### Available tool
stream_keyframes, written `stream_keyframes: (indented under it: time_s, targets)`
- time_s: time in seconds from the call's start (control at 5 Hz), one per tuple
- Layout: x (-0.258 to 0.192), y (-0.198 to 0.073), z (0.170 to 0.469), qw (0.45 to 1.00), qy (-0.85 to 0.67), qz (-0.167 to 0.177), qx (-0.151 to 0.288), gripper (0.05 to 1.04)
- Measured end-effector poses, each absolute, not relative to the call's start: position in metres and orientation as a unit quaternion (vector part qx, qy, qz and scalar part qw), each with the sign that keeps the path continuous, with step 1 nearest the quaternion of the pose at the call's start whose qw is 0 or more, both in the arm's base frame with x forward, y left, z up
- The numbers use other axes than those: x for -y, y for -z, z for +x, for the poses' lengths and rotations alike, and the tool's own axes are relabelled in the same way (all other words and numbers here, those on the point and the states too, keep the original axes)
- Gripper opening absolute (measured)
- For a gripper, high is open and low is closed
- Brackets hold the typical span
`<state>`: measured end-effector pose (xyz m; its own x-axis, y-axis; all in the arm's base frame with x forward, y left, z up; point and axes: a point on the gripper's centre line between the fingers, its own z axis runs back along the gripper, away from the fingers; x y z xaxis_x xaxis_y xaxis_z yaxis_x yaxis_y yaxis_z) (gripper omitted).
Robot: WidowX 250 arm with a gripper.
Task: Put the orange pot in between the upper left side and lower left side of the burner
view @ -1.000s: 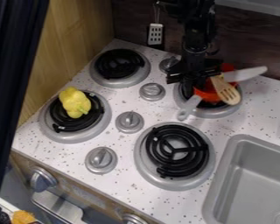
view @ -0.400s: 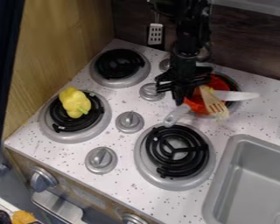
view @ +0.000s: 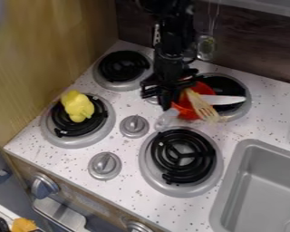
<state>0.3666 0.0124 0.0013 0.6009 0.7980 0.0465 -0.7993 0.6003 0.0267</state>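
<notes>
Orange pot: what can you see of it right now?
The orange pot looks rounded, with a pale, translucent-looking handle pointing down-left in the view. A slotted wooden utensil and a whitish blade overlap it. It is beside the upper-right burner, off its centre. The gripper is at its left; I cannot tell whether the pot is raised.

White counter (view: 132,197) left of sink (view: 256,146): bright, diffuse light. Backsplash (view: 256,45) above sink: dim. Arm (view: 171,34), up and left of sink: near-black, detail lost. Motion smear on pot handle (view: 166,118) and wooden spatula (view: 200,106), same side. Light source: cannot tell.
</notes>
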Motion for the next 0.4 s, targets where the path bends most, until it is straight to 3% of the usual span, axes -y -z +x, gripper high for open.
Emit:
stream_keyframes:
  time_s: [0.2,0.4]
  targets:
    - [-0.028,-0.006,0.364,0.88,-0.474,0.025,0.016,0.078]
    - [-0.051,-0.018,0.363,0.852,-0.521,0.015,0.044,0.078]
